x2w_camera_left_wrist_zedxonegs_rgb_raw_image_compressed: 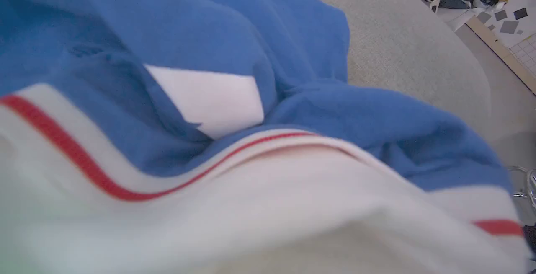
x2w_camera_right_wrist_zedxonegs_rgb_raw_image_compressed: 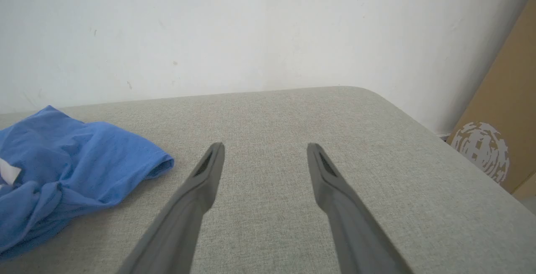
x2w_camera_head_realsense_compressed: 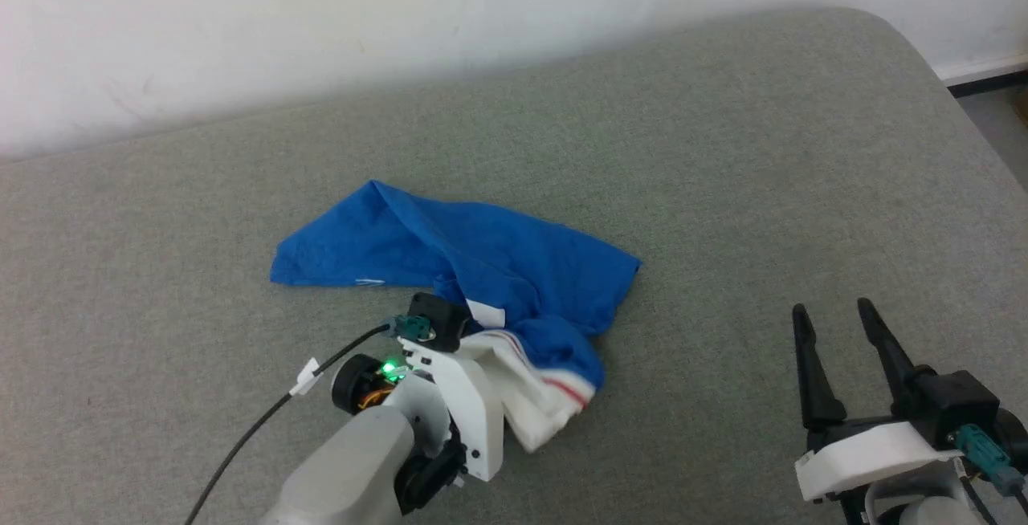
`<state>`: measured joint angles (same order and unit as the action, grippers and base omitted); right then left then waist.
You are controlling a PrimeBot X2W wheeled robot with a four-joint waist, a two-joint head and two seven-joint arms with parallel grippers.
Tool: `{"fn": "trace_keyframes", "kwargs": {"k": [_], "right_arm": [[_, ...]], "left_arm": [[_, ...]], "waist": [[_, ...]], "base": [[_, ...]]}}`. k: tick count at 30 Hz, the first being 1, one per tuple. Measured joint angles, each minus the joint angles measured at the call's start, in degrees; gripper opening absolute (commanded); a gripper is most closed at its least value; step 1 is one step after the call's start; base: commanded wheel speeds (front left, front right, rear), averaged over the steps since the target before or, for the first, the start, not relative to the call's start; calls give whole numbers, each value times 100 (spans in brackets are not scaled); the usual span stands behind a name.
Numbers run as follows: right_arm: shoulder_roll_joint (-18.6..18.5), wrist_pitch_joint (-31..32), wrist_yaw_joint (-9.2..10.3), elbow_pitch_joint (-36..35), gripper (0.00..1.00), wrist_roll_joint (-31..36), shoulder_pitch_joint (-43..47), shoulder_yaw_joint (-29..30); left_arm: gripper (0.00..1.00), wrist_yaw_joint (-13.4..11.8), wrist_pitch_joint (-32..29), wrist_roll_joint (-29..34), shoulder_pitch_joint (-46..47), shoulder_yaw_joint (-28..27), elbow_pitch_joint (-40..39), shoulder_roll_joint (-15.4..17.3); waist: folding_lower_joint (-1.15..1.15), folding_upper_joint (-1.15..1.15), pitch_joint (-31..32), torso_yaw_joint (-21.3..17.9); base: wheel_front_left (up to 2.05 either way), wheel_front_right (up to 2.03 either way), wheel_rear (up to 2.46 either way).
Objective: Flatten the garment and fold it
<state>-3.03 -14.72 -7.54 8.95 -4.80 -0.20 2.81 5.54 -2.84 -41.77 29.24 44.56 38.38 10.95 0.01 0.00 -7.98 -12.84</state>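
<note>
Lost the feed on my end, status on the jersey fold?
Left gripper at the white sleeve, jaws hidden. Right gripper open, empty, right of the garment. Garment crumpled on grey surface, not flat. Cable trails clear of cloth.

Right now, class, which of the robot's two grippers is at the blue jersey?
The left gripper, against the jersey's white, red-striped part; the right gripper stands open over grey surface, apart from it.

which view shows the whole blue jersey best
Head view: nearly the whole royal-blue jersey with white, red-striped sleeve shows, crumpled on the grey padded surface. Left wrist view: a blurred close-up of its folds. Right wrist view: one blue end.
</note>
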Motion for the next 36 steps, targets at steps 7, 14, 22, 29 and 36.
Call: {"fn": "trace_keyframes", "kwargs": {"k": [7,14,22,29,36], "right_arm": [[2,-1,0,133,100,4,0,-32],[-1,0,0,169,100,45,91,70],[4,7,0,119,100,78,283,126],[2,8,0,81,100,59,435,89],[2,11,0,65,100,-21,527,30]], "left_arm": [[100,43,386,11,-20,60,103,-113],[100,-129,692,-54,-391,-87,-323,109],[100,-710,916,-65,-1009,-468,-1468,928],[100,-1349,1557,-99,-1811,-1010,-2524,1322],[100,-1584,1751,453,-2652,-1493,-3278,1212]], "waist": [[-1,0,184,137],[-1,0,572,503],[-1,0,904,1073],[-2,0,1133,1472],[-2,0,1303,1632]], "base": [[0,0,0],[0,0,0],[0,0,0],[0,0,0],[0,0,0]]}}
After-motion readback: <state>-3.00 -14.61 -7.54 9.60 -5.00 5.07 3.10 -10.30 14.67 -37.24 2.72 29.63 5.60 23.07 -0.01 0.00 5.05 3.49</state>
